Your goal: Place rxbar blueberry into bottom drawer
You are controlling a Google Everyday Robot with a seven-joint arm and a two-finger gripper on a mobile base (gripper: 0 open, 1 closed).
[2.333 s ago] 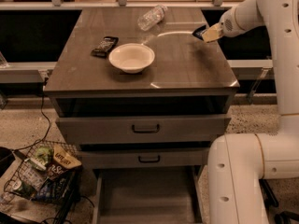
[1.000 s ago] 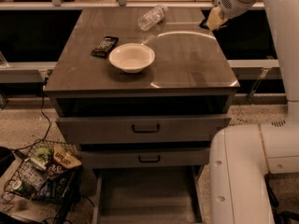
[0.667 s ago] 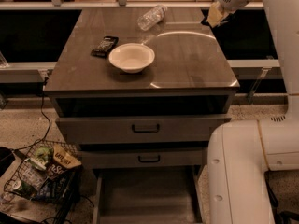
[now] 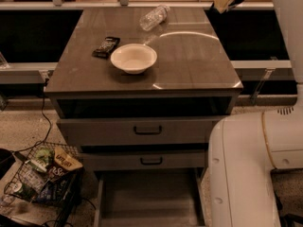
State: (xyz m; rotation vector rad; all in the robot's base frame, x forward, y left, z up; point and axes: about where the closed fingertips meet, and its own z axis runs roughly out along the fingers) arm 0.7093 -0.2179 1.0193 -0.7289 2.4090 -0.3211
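The rxbar blueberry (image 4: 105, 46), a small dark flat bar with pale lettering, lies on the grey cabinet top (image 4: 189, 65), just left of a white bowl (image 4: 134, 57). The bottom drawer (image 4: 149, 200) is pulled out at the foot of the cabinet and its grey interior is bare. My gripper (image 4: 226, 1) is high at the top right, above and beyond the far right corner of the cabinet top, far from the bar.
A clear plastic bottle (image 4: 154, 17) lies on its side at the back of the top. The two upper drawers (image 4: 147, 129) are closed. A wire basket of snack packets (image 4: 42, 176) stands on the floor at left. My white arm (image 4: 251, 169) fills the lower right.
My gripper has risen from the right far edge of the cabinet top to the top right of the view. The bar, bowl, bottle and drawers have not moved.
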